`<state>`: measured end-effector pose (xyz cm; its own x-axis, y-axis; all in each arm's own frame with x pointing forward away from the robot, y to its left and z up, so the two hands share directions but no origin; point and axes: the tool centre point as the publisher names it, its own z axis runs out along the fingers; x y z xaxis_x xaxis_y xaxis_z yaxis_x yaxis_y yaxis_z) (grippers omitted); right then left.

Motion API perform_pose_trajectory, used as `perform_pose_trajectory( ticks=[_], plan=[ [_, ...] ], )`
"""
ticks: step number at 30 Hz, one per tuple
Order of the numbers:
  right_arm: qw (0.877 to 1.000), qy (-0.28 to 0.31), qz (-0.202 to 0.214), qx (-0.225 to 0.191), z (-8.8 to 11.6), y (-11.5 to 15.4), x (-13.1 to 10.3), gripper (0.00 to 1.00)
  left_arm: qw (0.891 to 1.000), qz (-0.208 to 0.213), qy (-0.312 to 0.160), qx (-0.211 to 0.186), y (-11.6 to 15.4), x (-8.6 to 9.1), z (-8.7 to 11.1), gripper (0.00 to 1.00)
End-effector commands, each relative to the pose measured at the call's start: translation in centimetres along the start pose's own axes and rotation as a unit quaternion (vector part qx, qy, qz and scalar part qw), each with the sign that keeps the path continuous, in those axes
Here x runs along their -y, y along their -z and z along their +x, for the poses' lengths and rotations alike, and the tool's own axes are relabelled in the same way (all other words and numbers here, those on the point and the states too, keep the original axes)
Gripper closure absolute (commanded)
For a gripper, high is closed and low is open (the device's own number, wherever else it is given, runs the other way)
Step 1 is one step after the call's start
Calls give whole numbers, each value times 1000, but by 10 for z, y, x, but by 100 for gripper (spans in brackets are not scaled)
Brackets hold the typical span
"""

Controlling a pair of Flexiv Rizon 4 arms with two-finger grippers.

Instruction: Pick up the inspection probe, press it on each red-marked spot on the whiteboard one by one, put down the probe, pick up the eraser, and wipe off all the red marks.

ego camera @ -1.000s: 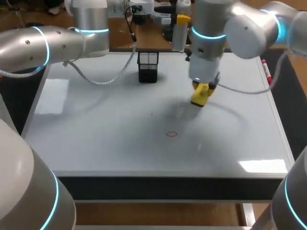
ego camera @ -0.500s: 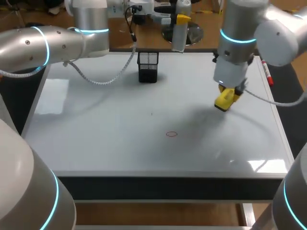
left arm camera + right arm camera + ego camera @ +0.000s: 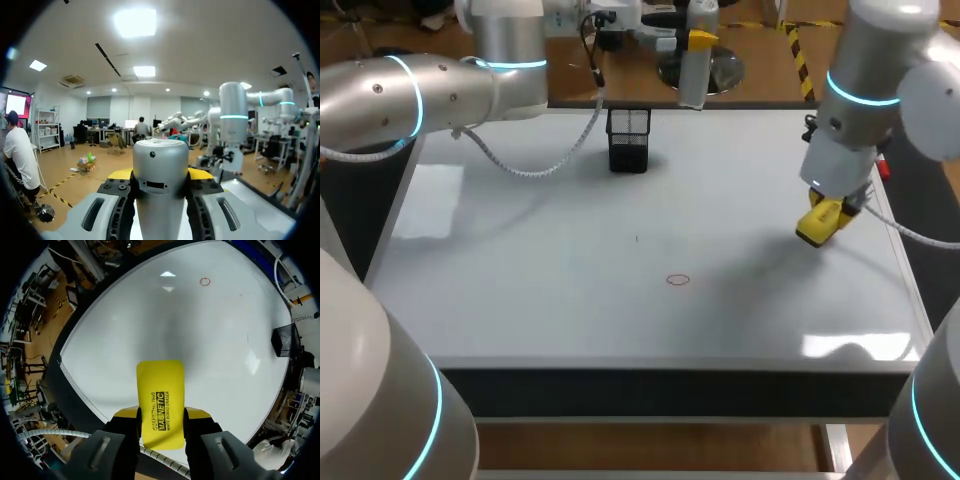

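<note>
right wrist view, fingers clamping yellow eraser

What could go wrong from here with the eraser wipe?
1. The right gripper grips the eraser by one end only, and most of it juts past the fingertips. Pressing it on the board could tilt it or make it slip.
2. The red circle is unwiped and lies well away from the eraser, which hangs near the whiteboard's right edge. A short stroke may miss it.
</note>
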<state>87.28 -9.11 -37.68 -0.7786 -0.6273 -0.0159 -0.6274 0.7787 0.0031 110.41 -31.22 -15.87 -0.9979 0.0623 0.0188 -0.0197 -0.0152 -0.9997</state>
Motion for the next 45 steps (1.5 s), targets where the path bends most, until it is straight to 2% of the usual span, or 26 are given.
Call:
perform_pose_trajectory(
  ticks=[1, 26, 34, 45],
  plan=[
    [1000, -4, 0, 16, 8, 1, 2, 100, 1000, -1, 1, -1, 0, 2, 0, 100],
    [1000, -4, 1, 18, 8, 3, 2, 100, 1000, -1, 1, -1, 0, 2, 0, 100],
    [1000, -4, 1, 18, 8, 3, 2, 100, 1000, 10, -10, -26, -1, 12, 46, 100],
    [1000, -4, 1, 18, 8, 3, 2, 100, 998, 23, -2, -64, -3, 13, 112, 100]
  ],
)
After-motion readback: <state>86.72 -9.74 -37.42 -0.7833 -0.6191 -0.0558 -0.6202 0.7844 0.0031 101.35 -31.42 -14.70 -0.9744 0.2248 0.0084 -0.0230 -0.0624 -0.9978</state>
